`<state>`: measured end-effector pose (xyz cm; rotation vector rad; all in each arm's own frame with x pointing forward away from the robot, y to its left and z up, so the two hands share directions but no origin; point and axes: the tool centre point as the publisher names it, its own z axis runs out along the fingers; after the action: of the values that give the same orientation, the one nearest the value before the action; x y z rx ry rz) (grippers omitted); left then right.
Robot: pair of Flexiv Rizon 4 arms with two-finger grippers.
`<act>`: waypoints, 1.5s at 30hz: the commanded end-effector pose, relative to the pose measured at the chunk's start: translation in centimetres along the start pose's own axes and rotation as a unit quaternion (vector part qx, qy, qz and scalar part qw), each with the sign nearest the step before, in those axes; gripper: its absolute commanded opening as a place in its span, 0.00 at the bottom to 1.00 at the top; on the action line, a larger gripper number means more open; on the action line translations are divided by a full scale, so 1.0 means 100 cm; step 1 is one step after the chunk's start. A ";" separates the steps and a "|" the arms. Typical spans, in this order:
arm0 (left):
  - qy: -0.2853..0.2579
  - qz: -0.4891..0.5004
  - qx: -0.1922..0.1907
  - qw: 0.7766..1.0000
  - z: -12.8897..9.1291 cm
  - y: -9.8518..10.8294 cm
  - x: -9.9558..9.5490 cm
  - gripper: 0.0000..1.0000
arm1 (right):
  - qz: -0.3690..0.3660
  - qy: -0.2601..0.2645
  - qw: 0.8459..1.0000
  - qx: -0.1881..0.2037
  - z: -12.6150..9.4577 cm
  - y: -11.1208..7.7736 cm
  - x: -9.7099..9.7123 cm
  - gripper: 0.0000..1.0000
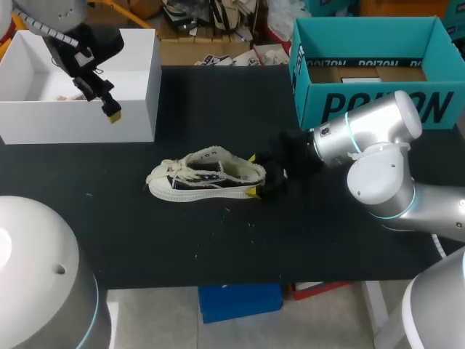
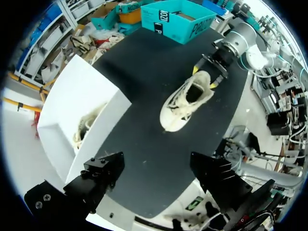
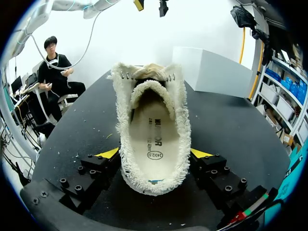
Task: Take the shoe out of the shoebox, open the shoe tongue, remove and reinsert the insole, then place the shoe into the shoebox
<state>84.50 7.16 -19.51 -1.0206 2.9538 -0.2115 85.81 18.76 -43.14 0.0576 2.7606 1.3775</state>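
A small cream canvas shoe lies on the black table, toe pointing to my left. My right gripper stands at its heel. In the right wrist view both yellow-tipped fingers press the shoe from either side, so the gripper is shut on the heel. The pale insole lies inside the shoe, behind the tongue. My left gripper hangs open above the front wall of the white shoebox, holding nothing. From the left wrist view the shoe is far ahead of the left gripper.
The white shoebox stands at the table's back left, with a second pale shoe inside. A teal box stands at the back right. The near half of the table is bare black surface.
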 end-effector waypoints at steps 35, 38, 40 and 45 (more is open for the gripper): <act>0.171 0.493 0.016 0.853 0.052 -0.074 0.070 0.00 | 0.001 0.000 1.000 0.001 0.002 0.000 -0.003 0.00; 0.176 0.496 0.011 0.850 0.060 -0.080 0.074 0.00 | 0.001 0.000 1.000 0.001 0.002 0.000 -0.003 0.00; 0.173 0.505 -0.001 0.846 0.065 -0.083 0.078 0.00 | 0.001 0.000 1.000 0.001 0.002 0.000 -0.003 0.00; 0.178 0.503 -0.013 0.846 0.073 -0.088 0.082 0.00 | 0.001 0.000 1.000 0.001 0.002 0.000 -0.003 0.00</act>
<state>83.30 -4.92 -25.06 0.7062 3.2767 -0.3682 85.82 18.76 -43.14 0.0576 2.7606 1.3775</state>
